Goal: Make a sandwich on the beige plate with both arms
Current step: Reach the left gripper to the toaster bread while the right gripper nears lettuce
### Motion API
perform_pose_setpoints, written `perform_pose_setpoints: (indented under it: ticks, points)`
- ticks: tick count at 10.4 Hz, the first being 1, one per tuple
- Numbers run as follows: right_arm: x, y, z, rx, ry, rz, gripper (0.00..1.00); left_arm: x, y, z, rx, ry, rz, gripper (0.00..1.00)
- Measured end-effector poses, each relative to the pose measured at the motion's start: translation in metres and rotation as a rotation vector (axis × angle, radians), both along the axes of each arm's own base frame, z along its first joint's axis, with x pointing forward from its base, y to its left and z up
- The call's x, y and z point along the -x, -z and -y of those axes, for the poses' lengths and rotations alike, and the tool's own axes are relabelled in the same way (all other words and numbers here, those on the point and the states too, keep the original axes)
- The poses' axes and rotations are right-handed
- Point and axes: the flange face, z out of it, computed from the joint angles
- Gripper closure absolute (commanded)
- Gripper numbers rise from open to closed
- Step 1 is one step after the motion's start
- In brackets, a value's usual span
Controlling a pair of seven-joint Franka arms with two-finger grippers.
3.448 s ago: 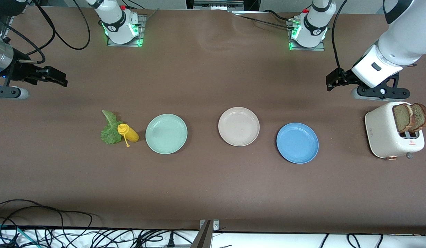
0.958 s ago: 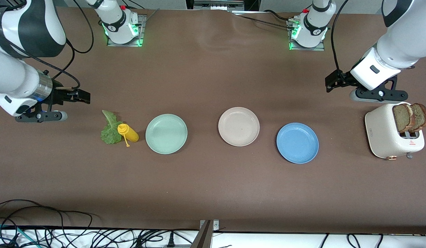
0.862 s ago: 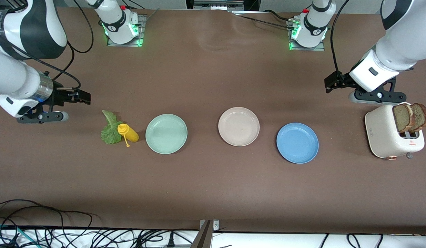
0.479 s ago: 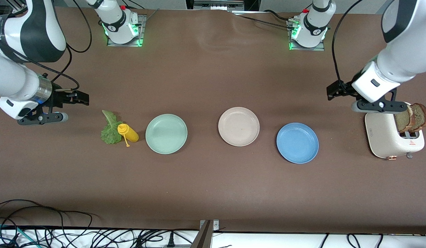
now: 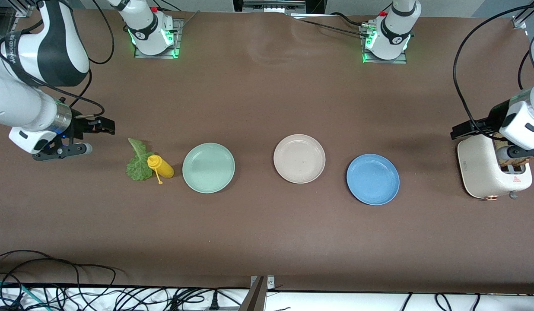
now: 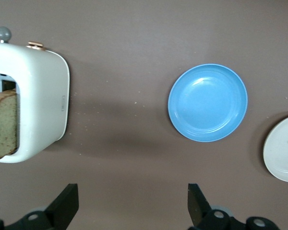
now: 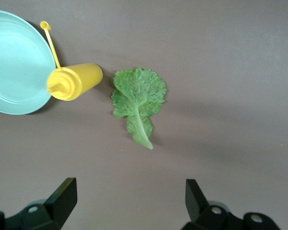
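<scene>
Left tool [image 6: 132, 206], fingers spread and empty, hung high beside the toaster [image 5: 483, 168], bread slice [image 6: 2, 127] off to the side. Right tool [image 7: 127, 201], likewise spread, hovered near the lettuce leaf [image 7: 138, 99]. The beige plate [image 5: 299, 158] lay bare, well apart. Best practice: descend squarely, straddling each item's edges.

Both arms [image 5: 38, 52] are glossy white jointed shells with black bands, one carrying small dark lettering, and a silver ring at the right wrist. Black cables loop along them. Their bases glow green on grey metal plates. Each black tool [image 5: 103, 125] has two fingers.
</scene>
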Motion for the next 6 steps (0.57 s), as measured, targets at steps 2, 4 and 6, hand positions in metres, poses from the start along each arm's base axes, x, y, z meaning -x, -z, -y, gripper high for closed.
perform_pose_setpoints:
  ticks: [2, 4, 6]
  points:
    - [0.001, 0.011, 0.005, -0.002, -0.012, 0.005, 0.00, 0.000, -0.002, 0.000, -0.040, 0.020, 0.001, 0.00]
    - [0.004, 0.021, 0.005, -0.005, -0.028, 0.003, 0.00, -0.001, 0.005, -0.020, -0.092, 0.097, -0.018, 0.00]
    - [0.006, 0.031, 0.011, -0.008, -0.047, 0.008, 0.00, -0.008, 0.022, -0.056, -0.129, 0.138, -0.026, 0.00]
